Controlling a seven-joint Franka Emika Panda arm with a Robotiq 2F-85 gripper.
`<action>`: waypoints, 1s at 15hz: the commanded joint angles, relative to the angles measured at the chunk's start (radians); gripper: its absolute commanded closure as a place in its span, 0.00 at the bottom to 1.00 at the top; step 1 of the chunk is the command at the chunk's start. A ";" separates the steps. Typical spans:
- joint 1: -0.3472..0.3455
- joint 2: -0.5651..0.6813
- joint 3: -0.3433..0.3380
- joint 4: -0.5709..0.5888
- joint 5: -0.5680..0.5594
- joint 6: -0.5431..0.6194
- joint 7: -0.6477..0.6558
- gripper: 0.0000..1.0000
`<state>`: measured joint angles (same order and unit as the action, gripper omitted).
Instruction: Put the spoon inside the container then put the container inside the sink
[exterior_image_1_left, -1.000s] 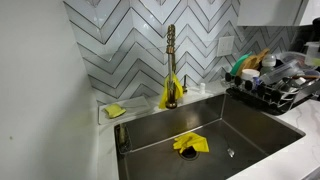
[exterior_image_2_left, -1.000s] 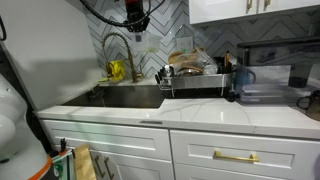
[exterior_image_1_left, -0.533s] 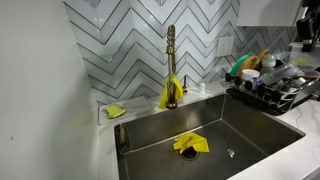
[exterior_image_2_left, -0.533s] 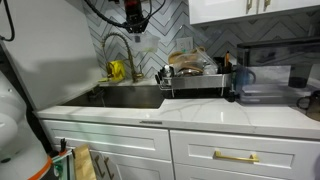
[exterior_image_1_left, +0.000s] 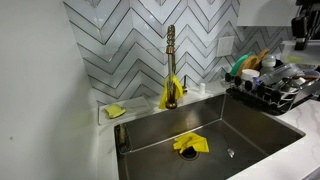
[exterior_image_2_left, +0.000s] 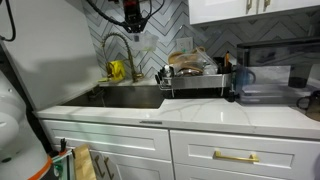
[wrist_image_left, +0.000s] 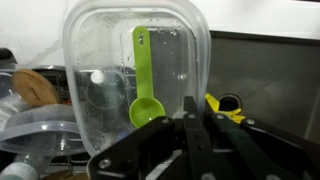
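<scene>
In the wrist view my gripper (wrist_image_left: 190, 108) is shut on the near rim of the clear plastic container (wrist_image_left: 100, 75). It holds the container in the air, tilted toward the camera. A lime-green spoon (wrist_image_left: 145, 85) lies inside it, bowl end toward the jaws. The stainless-steel sink (wrist_image_left: 265, 75) lies below to the right, with a yellow cloth by the drain. In both exterior views the gripper (exterior_image_1_left: 300, 25) (exterior_image_2_left: 133, 15) hangs high above the counter, near the dish rack side of the sink (exterior_image_1_left: 160, 135) (exterior_image_2_left: 125, 97).
A black wire dish rack (exterior_image_1_left: 275, 85) (exterior_image_2_left: 195, 78) full of dishes stands beside the sink. A gold faucet (exterior_image_1_left: 171, 60) rises at the back, with a yellow cloth (exterior_image_1_left: 190, 144) in the basin and a yellow sponge (exterior_image_1_left: 116, 111) on the ledge. Grey lids (wrist_image_left: 35, 130) lie below the container.
In an exterior view the gripper has shifted a little to the left, from the picture's right edge. The container and spoon stay in its grip.
</scene>
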<state>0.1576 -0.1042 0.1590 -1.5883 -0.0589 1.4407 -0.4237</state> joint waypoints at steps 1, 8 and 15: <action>0.057 0.040 0.044 0.078 0.028 -0.037 -0.096 0.98; 0.118 0.094 0.113 0.137 0.026 -0.020 -0.132 0.93; 0.117 0.113 0.111 0.157 0.026 -0.020 -0.150 0.93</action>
<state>0.2749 0.0051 0.2683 -1.4380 -0.0323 1.4251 -0.5749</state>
